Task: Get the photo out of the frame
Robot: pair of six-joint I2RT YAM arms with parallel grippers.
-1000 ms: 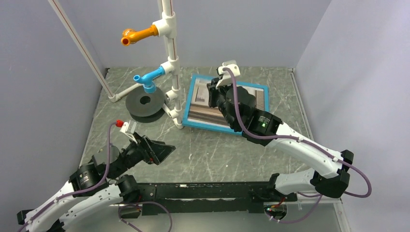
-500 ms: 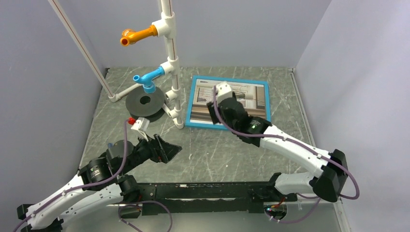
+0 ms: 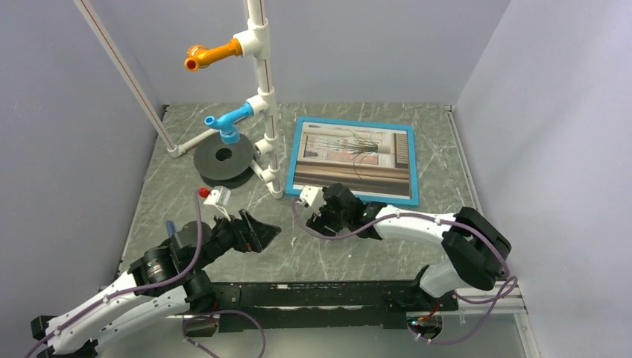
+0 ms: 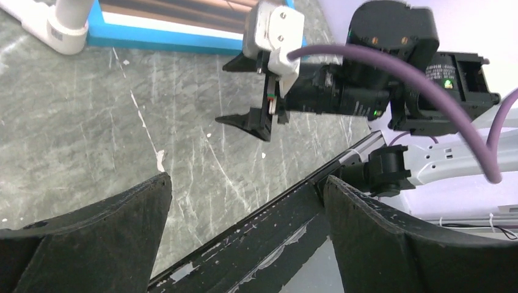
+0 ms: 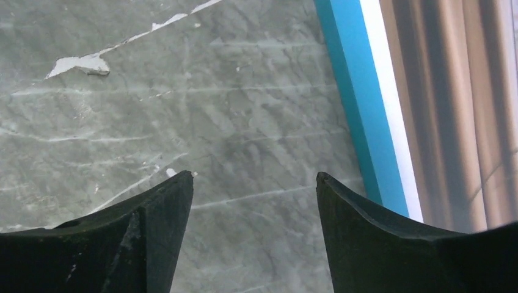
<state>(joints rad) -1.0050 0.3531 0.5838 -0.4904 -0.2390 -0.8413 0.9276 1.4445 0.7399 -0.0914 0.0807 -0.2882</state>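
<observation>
Turquoise border showed on all four sides: the frame [image 3: 356, 123] lay flat and face up on the far right part of the table [image 3: 335, 246], and the photo [image 3: 358, 156] sat inside it, its wispy plant and bands in full view. We judged the task hardly begun, for the photo was not out and we could see nothing of the frame's back from above. The right gripper [image 5: 253, 177] hung over bare table just beside the frame's near left corner, jaws apart with nothing between them, touching neither frame nor photo. The left gripper [image 4: 247, 178] hovered near and to the left, well apart from the frame, jaws spread wide and empty. All of it seemed left to do: reach the back, probably by turning the frame over, free the photo and draw it out.
</observation>
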